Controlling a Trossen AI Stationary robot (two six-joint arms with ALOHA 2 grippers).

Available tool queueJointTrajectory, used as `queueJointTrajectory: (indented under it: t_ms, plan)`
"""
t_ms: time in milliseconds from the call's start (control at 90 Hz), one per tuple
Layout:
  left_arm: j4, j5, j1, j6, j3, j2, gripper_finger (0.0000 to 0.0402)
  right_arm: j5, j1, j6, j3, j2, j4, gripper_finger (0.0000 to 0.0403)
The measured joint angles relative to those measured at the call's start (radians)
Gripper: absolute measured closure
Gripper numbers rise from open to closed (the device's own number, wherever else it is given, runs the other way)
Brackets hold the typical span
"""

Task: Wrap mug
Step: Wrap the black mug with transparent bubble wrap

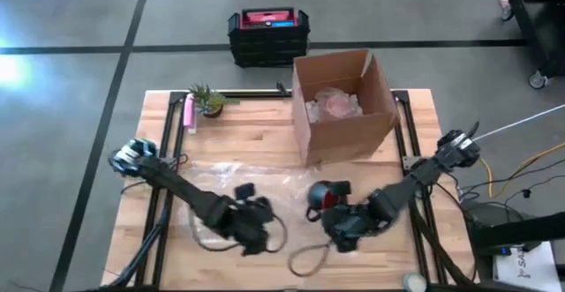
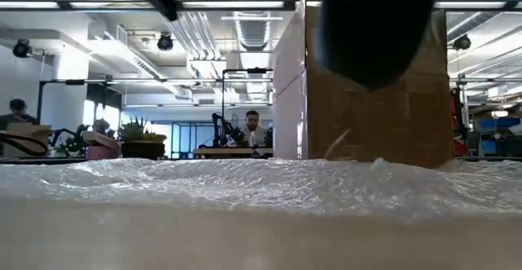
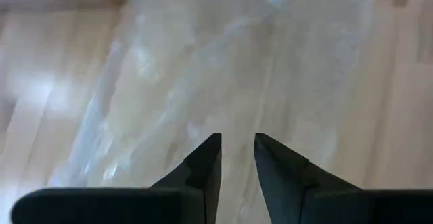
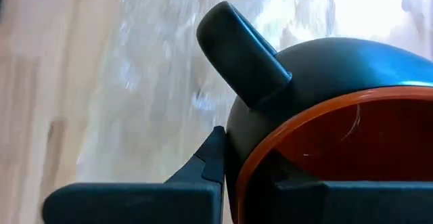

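Note:
A dark grey mug (image 1: 320, 195) with a red inside hangs above a clear sheet of bubble wrap (image 1: 252, 175) that lies flat on the wooden table (image 1: 168, 151). My right gripper (image 1: 335, 207) is shut on the mug. In the low view the mug (image 2: 375, 25) is well above the wrap (image 2: 261, 184). My left gripper (image 1: 244, 193) hovers over the wrap (image 3: 203, 68) left of the mug. Its fingers (image 3: 210, 156) stand a little apart with nothing between them. My right gripper holds the mug by its wall at the rim (image 4: 233, 143), beside the handle (image 4: 242, 53). One finger (image 4: 211, 160) is outside the wall and the other is inside the red hollow. The mug is lifted clear of the wrap and lies tilted, with its mouth toward the wrist.
An open cardboard box (image 1: 342, 107) stands at the far middle of the table with a bubble-wrapped item (image 1: 335, 105) inside. A small potted plant (image 1: 208, 100) and a pink object (image 1: 188, 114) sit at the far left. Cables (image 1: 305, 258) loop near the front edge.

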Motion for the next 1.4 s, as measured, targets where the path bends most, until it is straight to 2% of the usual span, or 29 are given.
queueJointTrajectory:
  t_ms: [89,211,356,456,556,767,944,1222,1400]
  plan:
    - [0.059,-0.092,-0.027,-0.100,-0.146,-0.118,0.0326,-0.069,-0.058,-0.060,0.014,0.052,0.088,0.0396]
    - [0.180,-0.194,-0.059,-0.165,-0.325,-0.270,0.0326,-0.086,-0.125,-0.100,0.060,0.133,0.194,0.0396]
    - [0.361,-0.226,-0.056,-0.206,-0.486,-0.403,0.0326,-0.107,-0.172,-0.167,0.193,0.271,0.191,0.0396]
    - [0.492,-0.223,-0.056,-0.170,-0.568,-0.460,0.0326,-0.190,-0.202,-0.179,0.316,0.363,0.165,0.0396]
    - [0.588,-0.225,-0.054,-0.137,-0.629,-0.491,0.0326,-0.206,-0.223,-0.200,0.433,0.460,0.062,0.0396]
    - [0.659,-0.223,-0.056,-0.131,-0.662,-0.496,0.0326,-0.278,-0.230,-0.247,0.652,0.598,-0.101,0.0396]
    - [0.669,-0.225,-0.054,-0.123,-0.663,-0.481,0.0326,-0.266,-0.233,-0.288,0.697,0.637,-0.125,0.0382]
    - [0.671,-0.243,-0.054,-0.123,-0.663,-0.479,0.0326,-0.259,-0.249,-0.299,0.706,0.638,-0.113,0.0291]
    - [0.673,-0.252,-0.054,-0.123,-0.663,-0.479,0.0326,-0.269,-0.253,-0.323,0.821,0.639,-0.231,0.0232]
